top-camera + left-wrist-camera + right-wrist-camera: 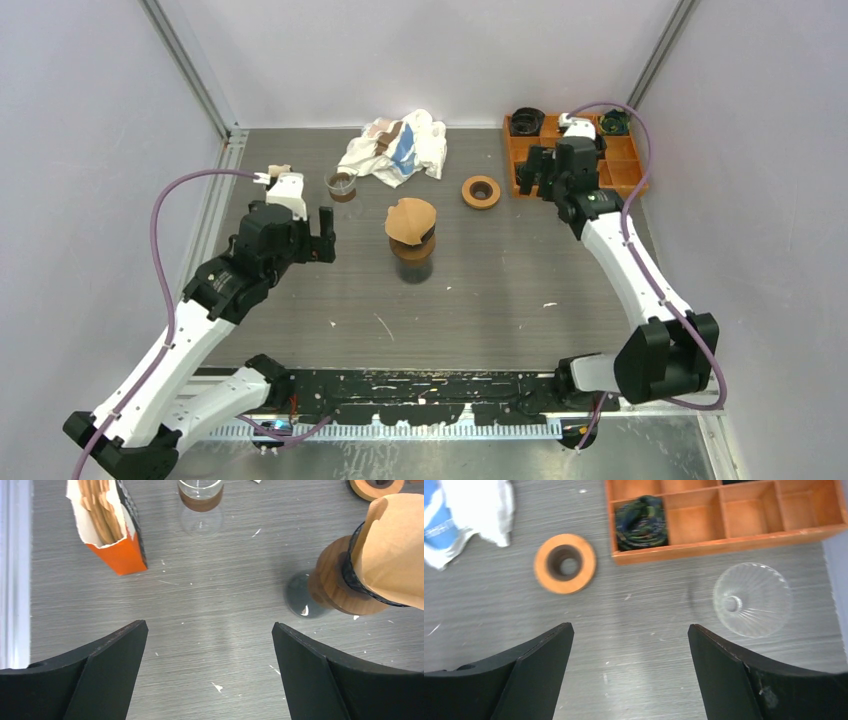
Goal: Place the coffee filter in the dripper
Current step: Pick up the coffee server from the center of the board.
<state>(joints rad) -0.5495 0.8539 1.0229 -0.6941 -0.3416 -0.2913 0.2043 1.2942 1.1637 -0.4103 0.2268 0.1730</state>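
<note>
The brown paper coffee filter sits in the dripper, a black mesh cone on a wooden collar, at the table's middle. In the left wrist view the filter fills the cone and stands up over its rim, above the wooden collar. My left gripper hovers left of the dripper, open and empty. Far to the right, my right gripper is open and empty beside the orange tray.
An orange box of filters and a small glass cup stand at the back left. A crumpled cloth, a wooden ring and the orange compartment tray lie at the back. A clear glass cone lies near the tray.
</note>
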